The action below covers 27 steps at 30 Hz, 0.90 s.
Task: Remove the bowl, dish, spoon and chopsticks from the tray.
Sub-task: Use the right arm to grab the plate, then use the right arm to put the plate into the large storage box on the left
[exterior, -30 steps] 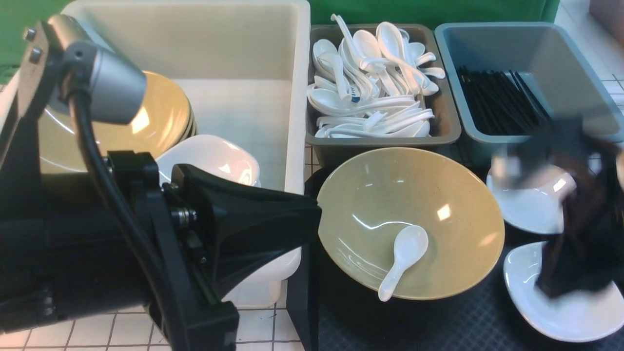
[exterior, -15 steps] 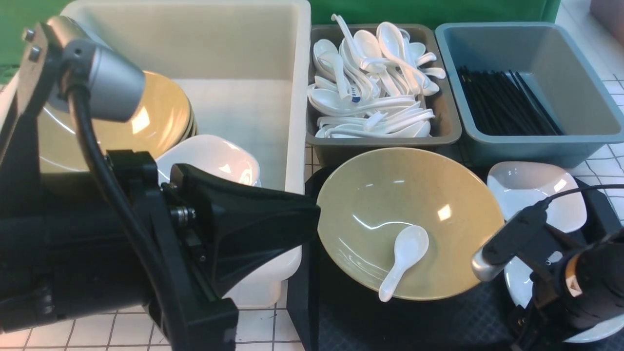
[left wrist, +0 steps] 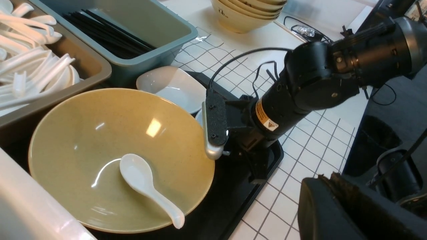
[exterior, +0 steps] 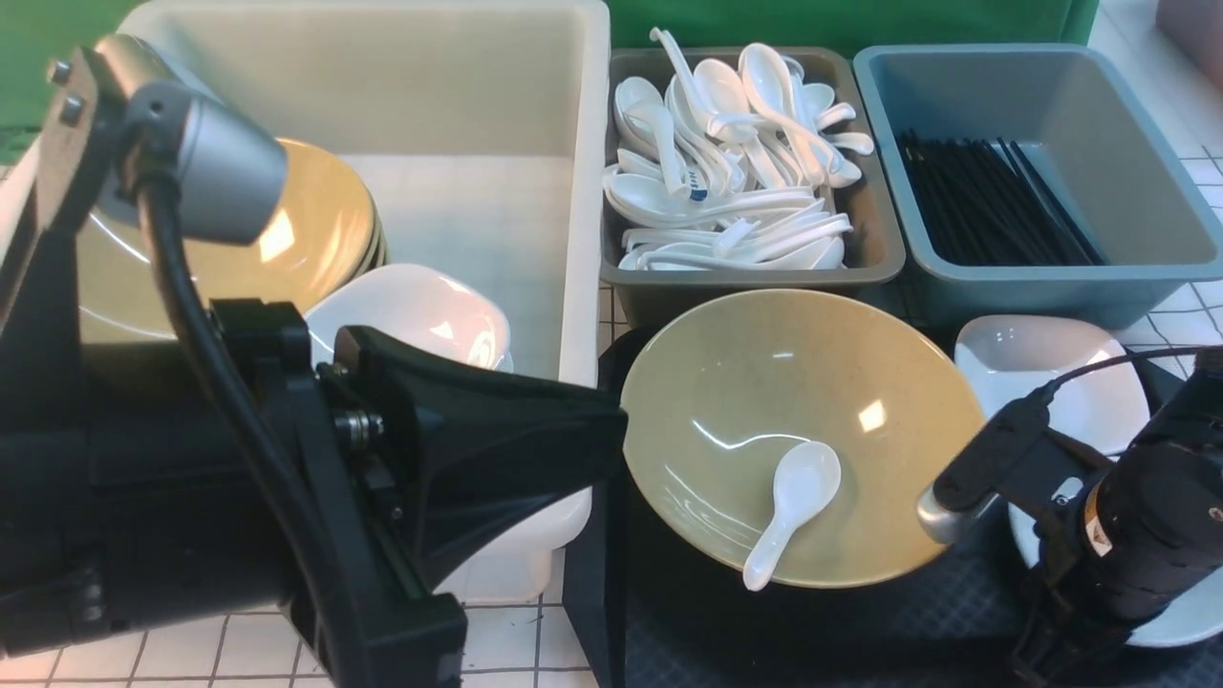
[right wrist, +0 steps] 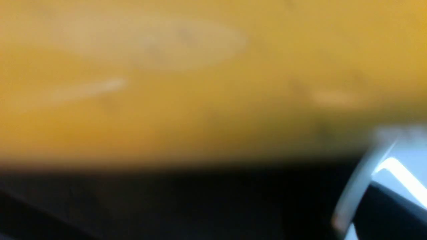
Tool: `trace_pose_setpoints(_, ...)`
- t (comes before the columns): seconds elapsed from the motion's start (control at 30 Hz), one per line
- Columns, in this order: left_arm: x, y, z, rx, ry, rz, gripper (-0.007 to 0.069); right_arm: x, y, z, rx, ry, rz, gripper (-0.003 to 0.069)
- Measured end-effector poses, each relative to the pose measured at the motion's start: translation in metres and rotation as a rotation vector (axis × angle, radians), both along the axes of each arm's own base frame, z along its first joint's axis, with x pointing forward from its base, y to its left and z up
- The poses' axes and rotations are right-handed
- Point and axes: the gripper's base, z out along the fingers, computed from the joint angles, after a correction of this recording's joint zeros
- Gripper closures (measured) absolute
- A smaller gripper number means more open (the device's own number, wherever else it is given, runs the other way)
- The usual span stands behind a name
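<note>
The wide olive-yellow bowl sits on the black tray, with the white spoon lying inside it. Two white dishes are on the tray's right: the far dish stands free and the near dish is partly covered by my right arm. My right gripper reaches down at the near dish, beside the bowl's right side. In the blurred right wrist view a dark finger lies by the dish's rim, and its grip is unclear. My left gripper is shut and empty, left of the bowl. The chopsticks are in view.
A white tub at the back left holds yellow bowls and white dishes. A grey bin holds several white spoons. A blue-grey bin holds several black sticks. Stacked bowls stand on the tiled table beyond the tray.
My right arm swung from in front of the blue-grey bin down to the near dish on the tray's right. The left arm, bowl and spoon have not moved.
</note>
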Motion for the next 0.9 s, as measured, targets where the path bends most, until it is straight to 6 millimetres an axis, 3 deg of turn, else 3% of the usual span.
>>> trace_pose_setpoints(0.07, 0.000, 0.000, -0.001, 0.007, 0.003, -0.001, 0.0624, -0.006, 0.003, 0.011, -0.011, 0.021, -0.002, 0.0501)
trace_pose_setpoints(0.17, 0.000, 0.001, -0.002, 0.025, 0.013, 0.007, 0.0624, -0.023, 0.012, 0.044, -0.008, 0.061, -0.020, 0.0597)
trace_pose_setpoints(0.33, 0.002, 0.005, -0.008, 0.088, 0.035, 0.040, 0.0624, -0.044, 0.025, 0.099, 0.019, 0.070, -0.040, 0.0608)
trace_pose_setpoints(0.47, 0.005, 0.018, -0.013, 0.170, 0.065, 0.165, 0.0624, -0.042, 0.057, 0.165, 0.145, -0.102, 0.112, 0.0608)
trace_pose_setpoints(0.6, 0.000, 0.042, -0.008, 0.161, 0.090, 0.338, 0.0624, -0.030, 0.105, 0.210, 0.267, -0.313, 0.414, 0.0608)
trace_pose_setpoints(0.63, -0.004, 0.054, -0.005, 0.147, 0.085, 0.408, 0.0624, -0.025, 0.125, 0.224, 0.290, -0.388, 0.539, 0.0608)
trace_pose_setpoints(0.77, -0.019, 0.086, 0.000, 0.097, 0.114, 0.569, 0.0624, -0.008, 0.181, 0.233, 0.276, -0.534, 0.844, 0.0608)
trace_pose_setpoints(0.9, -0.038, 0.112, 0.000, 0.069, 0.130, 0.640, 0.0624, 0.015, 0.232, 0.208, 0.216, -0.549, 1.089, 0.0607)
